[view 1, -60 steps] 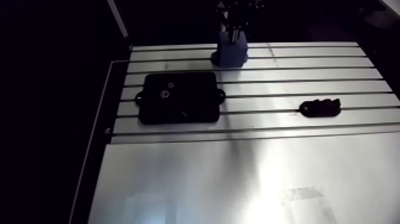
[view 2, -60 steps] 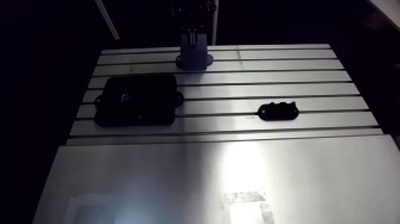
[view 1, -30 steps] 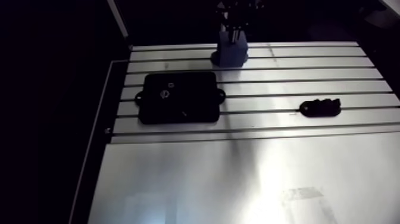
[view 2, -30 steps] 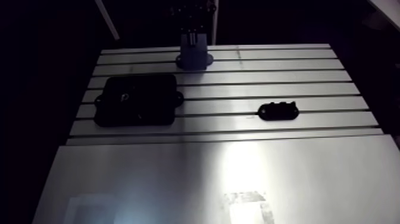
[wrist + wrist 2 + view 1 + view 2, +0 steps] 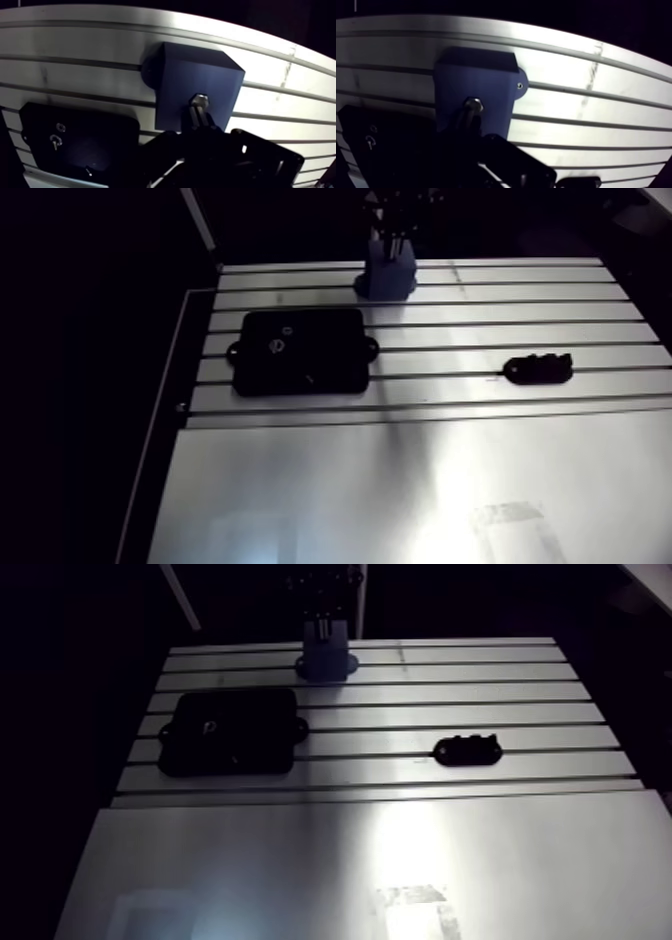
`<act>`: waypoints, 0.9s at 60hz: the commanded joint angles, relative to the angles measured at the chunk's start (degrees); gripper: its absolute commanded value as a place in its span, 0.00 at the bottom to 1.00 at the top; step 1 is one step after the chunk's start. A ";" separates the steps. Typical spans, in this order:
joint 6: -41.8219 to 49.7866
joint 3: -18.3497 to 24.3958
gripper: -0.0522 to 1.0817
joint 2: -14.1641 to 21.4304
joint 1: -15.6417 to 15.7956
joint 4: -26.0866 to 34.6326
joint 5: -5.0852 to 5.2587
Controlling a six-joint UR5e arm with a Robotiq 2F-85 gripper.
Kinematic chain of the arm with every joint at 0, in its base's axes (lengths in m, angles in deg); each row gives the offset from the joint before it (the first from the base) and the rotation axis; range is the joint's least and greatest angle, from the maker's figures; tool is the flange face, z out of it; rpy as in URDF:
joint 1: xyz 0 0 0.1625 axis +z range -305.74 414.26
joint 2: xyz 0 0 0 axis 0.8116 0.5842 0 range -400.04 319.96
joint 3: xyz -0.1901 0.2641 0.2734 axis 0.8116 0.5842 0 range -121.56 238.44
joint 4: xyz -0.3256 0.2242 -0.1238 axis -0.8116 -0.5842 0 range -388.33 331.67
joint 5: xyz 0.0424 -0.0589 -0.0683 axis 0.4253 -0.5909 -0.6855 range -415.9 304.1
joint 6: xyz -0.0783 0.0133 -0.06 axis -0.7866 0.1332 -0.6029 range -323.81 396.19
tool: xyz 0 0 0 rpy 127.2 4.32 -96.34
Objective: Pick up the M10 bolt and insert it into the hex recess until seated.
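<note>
My gripper (image 5: 198, 124) at far side of table (image 5: 400, 478) — jaws clamped on shank of M10 bolt (image 5: 199, 100). Hex head pokes out ahead of tips, over top face of blue block (image 5: 172, 75); contact with block — cannot tell. Black plate (image 5: 300, 351) near block, small black part (image 5: 538, 368) well apart.

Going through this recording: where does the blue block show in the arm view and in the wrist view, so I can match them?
Arm view: the blue block stands near the far edge of the table, beyond the black plate and to its right.
Wrist view: the blue block looms large and close, just past the black plate.
Shared landmark: the black plate, next to the block in both.
</note>
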 commanded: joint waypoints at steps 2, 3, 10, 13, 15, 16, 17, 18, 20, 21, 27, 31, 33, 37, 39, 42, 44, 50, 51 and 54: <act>-0.04 0.17 1.00 0.07 0.00 0.01 0.09; -0.04 0.17 1.00 0.07 0.00 0.01 0.09; -0.04 0.24 0.99 0.07 0.00 0.01 0.09; -0.04 0.26 1.00 0.07 0.00 0.01 0.09; -0.04 0.26 0.99 0.07 0.00 0.01 0.09; -0.04 0.26 0.99 0.07 0.00 0.08 0.09; -0.04 0.26 0.99 0.07 0.00 0.09 0.09; -0.04 0.26 0.99 0.07 0.00 0.09 0.09; -0.04 0.33 0.99 0.07 0.00 0.10 0.09; -0.04 0.34 0.99 0.07 0.00 0.10 0.09; -0.13 0.51 0.99 0.15 0.00 0.17 0.09; -0.13 0.61 0.99 0.16 0.00 0.18 0.09; -0.13 0.68 0.99 0.16 0.00 0.26 0.01; -0.13 0.77 0.99 0.25 0.00 0.35 0.00; -0.20 0.70 0.98 0.48 0.17 0.43 0.00; -0.14 0.70 0.97 0.58 0.18 0.52 0.00; -0.13 0.62 0.95 0.67 0.18 0.53 -0.08; -0.13 0.61 0.79 0.85 0.26 0.87 -0.18; -0.13 0.54 0.76 0.94 0.26 0.96 -0.18; -0.13 0.52 0.71 1.02 0.26 0.97 -0.18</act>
